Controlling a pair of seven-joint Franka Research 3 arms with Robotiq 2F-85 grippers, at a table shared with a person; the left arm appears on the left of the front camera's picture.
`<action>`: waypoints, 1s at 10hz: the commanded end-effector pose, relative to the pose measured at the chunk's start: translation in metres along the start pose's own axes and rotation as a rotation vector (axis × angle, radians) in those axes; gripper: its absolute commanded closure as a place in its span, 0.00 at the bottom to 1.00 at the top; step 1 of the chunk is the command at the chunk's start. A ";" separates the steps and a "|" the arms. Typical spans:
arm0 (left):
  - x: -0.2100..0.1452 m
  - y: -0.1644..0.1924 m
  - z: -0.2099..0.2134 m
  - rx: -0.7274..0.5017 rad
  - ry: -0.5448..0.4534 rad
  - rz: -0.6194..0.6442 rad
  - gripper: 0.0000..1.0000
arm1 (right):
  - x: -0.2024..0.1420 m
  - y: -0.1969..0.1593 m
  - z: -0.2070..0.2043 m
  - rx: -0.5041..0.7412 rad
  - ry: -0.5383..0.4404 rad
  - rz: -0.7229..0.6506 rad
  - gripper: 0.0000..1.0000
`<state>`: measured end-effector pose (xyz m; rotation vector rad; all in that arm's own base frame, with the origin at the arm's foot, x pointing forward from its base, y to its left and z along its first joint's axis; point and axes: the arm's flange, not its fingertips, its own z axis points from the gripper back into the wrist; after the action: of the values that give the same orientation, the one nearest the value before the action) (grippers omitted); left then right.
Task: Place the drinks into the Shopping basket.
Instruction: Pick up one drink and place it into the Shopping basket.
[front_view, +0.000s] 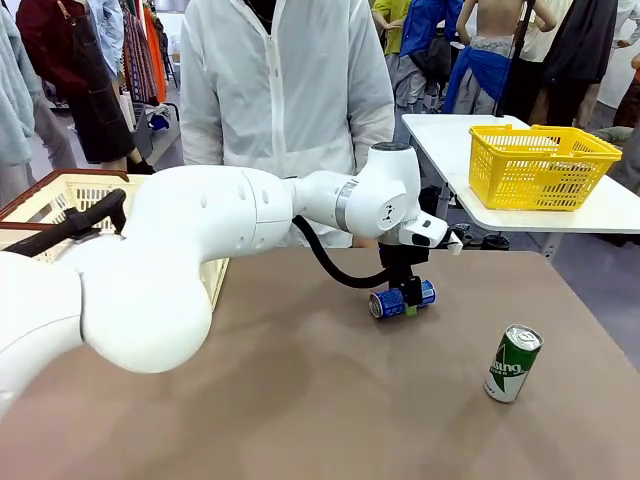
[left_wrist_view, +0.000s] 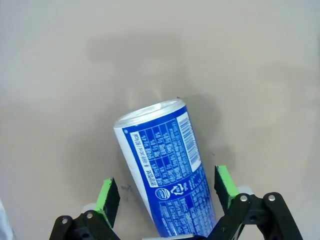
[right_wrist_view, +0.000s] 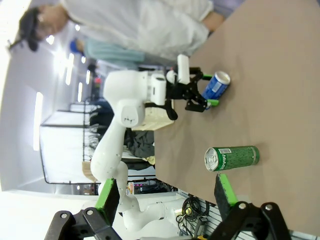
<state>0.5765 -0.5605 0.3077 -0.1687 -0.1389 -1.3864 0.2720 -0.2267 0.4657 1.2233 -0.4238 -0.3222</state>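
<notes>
Closest to my front camera is the left arm (front_view: 190, 240), its white elbow bulking across the near left as it reaches over the table (front_view: 300, 400) to the middle. On my left wrist feed the blue can (left_wrist_view: 162, 160) lies on its side on the table. Its silver end points away from the wrist and its body runs up between the fingers of the left gripper (left_wrist_view: 165, 187). That gripper is spread wide and straddles the can without clamping it. One green pad (left_wrist_view: 107, 197) stands off with bare table between it and the can, and the other sits just beside the can's wall.

The green can (front_view: 514, 362) stands upright toward the near right, well apart from the blue one. My right gripper (right_wrist_view: 165, 192) is likewise spread with nothing between its fingers. It looks across at the green can and, farther off, at the left gripper over the blue can.

The basket (front_view: 55, 192), cream with a dark rim, sits at the far left, partly hidden behind the left arm and well apart from both cans. Across the table a person (front_view: 285, 100) in a white coat stands behind the blue can. Farther right, a yellow basket (front_view: 540, 170) rests on a white side table (front_view: 450, 140).
</notes>
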 end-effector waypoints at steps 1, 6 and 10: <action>0.019 0.011 -0.002 0.027 0.032 0.001 0.00 | 0.002 0.003 0.001 0.025 -0.013 0.019 0.00; 0.018 0.011 -0.002 0.022 0.038 0.002 1.00 | 0.002 0.003 0.001 0.025 -0.013 0.019 0.00; 0.016 0.010 0.001 0.010 0.034 0.008 1.00 | 0.002 0.003 0.001 0.025 -0.013 0.019 0.00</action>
<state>0.5779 -0.5647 0.3061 -0.1610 -0.1304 -1.3899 0.2720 -0.2267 0.4657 1.2233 -0.4238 -0.3222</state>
